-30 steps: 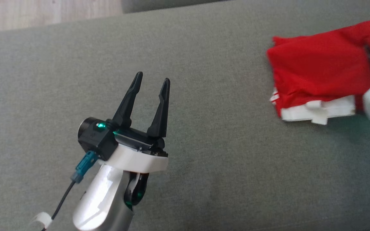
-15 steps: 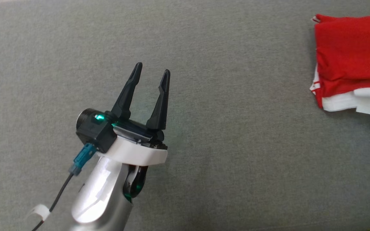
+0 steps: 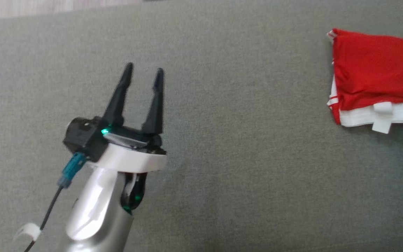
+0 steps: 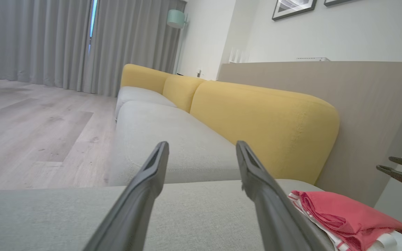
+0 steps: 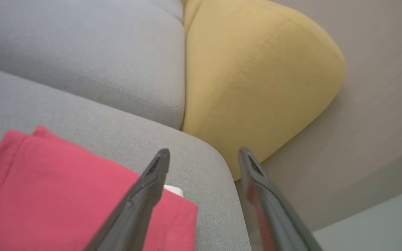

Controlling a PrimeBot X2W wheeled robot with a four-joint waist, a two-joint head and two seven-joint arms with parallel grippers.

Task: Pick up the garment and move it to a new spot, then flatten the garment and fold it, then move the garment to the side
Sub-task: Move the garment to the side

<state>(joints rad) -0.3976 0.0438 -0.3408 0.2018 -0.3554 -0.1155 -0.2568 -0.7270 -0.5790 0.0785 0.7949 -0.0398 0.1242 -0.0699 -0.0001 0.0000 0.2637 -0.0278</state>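
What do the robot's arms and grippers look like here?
The left gripper: two long tapering black fingers on a black block with a green light, white collar, silvery forearm. A teal connector feeds a black cable with a white tag. The right gripper: matching dark fingers.

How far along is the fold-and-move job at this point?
Done: the garment lies folded in a compact stack near the right end of the cushion, off to the side. In hand: nothing; the left end effector and right end effector are both open, clear of it. Left: apparently nothing, judging by this layout.
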